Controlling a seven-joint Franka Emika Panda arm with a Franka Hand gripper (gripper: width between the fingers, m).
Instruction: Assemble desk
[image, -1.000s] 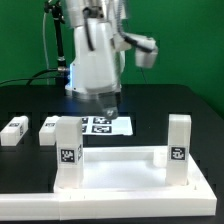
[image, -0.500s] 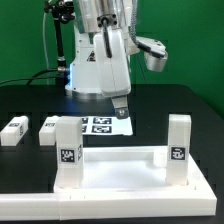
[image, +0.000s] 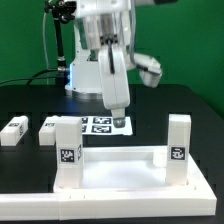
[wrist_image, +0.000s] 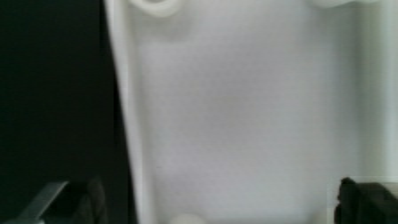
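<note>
arm: white robot arm (image: 105, 60) standing tall, wrist pointed down, fingers (image: 119, 121) low above the white panel | fingers: spread wide, gripping nothing | desk: large white matte rimmed plastic panel (image: 130, 180) nearest camera, two white tagged block legs (image: 67, 150) upright at its corners, two loose legs (image: 12, 130) lying at exterior view's left

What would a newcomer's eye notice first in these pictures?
The big white robot arm fills the middle, its open pincer hanging above the desk panel. In front, the desk panel has an upright leg at each end; two loose legs lie on the exterior view's left.
</note>
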